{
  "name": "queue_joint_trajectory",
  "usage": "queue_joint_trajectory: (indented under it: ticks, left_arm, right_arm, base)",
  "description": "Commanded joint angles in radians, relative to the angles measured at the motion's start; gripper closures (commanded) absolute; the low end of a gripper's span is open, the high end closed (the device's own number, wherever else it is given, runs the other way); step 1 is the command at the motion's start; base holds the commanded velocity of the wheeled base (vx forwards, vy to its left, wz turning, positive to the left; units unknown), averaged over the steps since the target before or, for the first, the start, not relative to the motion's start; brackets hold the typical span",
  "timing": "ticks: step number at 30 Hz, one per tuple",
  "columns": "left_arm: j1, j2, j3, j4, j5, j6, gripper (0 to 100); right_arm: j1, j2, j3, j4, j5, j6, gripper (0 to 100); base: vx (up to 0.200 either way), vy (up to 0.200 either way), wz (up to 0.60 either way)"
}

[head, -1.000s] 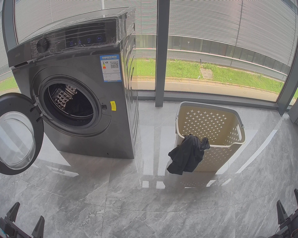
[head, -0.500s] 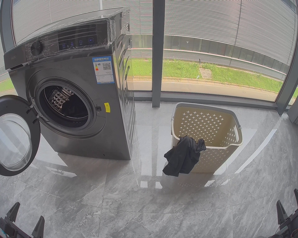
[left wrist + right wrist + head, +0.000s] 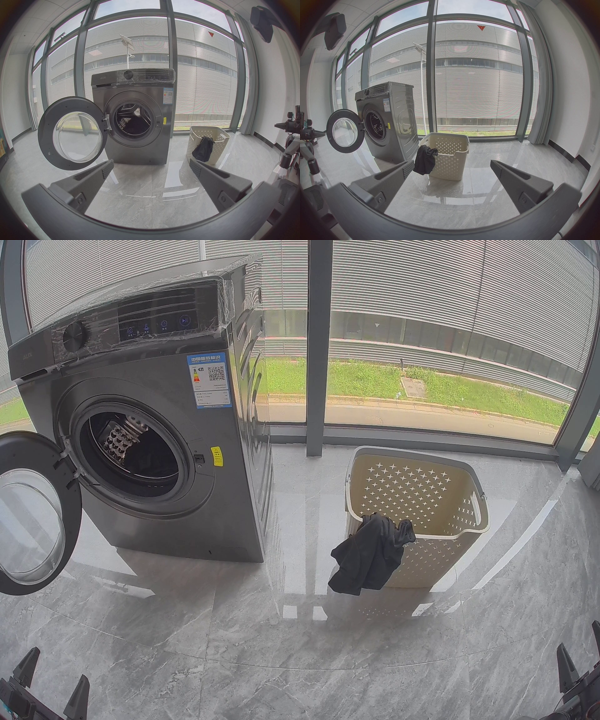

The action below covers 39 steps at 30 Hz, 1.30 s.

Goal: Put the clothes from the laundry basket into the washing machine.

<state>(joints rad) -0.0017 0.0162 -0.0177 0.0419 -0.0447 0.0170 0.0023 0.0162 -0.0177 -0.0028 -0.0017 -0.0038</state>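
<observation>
A grey washing machine [image 3: 156, 427] stands at the left with its round door [image 3: 31, 515] swung wide open and the drum [image 3: 134, 452] dark inside. To its right sits a cream laundry basket [image 3: 431, 502] on the floor. A black garment [image 3: 369, 552] hangs over the basket's near rim. My left gripper [image 3: 53, 680] is low at the near left, open and empty. My right gripper [image 3: 578, 655] is low at the near right, open and empty. The wrist views show the machine [image 3: 134, 118], the basket [image 3: 447, 153] and the garment [image 3: 425, 159] well ahead of both grippers [image 3: 151, 167] [image 3: 451, 165].
Glossy grey tiled floor [image 3: 281, 646] lies open between me and the machine and basket. A glass window wall with a dark pillar [image 3: 319, 346] runs behind them. The open door juts out to the machine's left.
The head view has shifted a little, so machine and basket sit slightly further left in the picture than a second ago. Both grippers keep their places and nothing was handled.
</observation>
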Motion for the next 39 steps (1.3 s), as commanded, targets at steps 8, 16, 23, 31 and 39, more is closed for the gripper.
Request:
queue_joint_trajectory:
  ticks: [8, 16, 23, 31, 39]
  left_arm:
    - [0.0, -0.016, 0.016, 0.001, 0.002, 0.001, 0]
    - [0.0, -0.016, 0.016, 0.0, 0.0, 0.0, 0]
    - [0.0, -0.016, 0.016, 0.001, 0.002, 0.003, 0]
    - [0.0, -0.016, 0.018, 0.001, 0.002, 0.001, 0]
    - [0.0, -0.016, 0.018, 0.001, 0.0, 0.001, 0]
  right_arm:
    - [0.001, -0.016, 0.018, 0.0, 0.0, -0.001, 0]
    - [0.001, -0.016, 0.018, 0.0, 0.0, -0.001, 0]
    - [0.001, -0.016, 0.018, 0.001, 0.005, -0.007, 0]
    - [0.001, -0.016, 0.018, 0.0, 0.005, -0.005, 0]
    - [0.001, -0.016, 0.018, 0.0, 0.005, -0.005, 0]
  base:
    - [0.0, -0.1, 0.0]
    - [0.0, 0.0, 0.0]
    - [0.0, 0.0, -0.26]
    - [0.0, 0.0, -0.22]
    - [0.0, 0.0, 0.0]
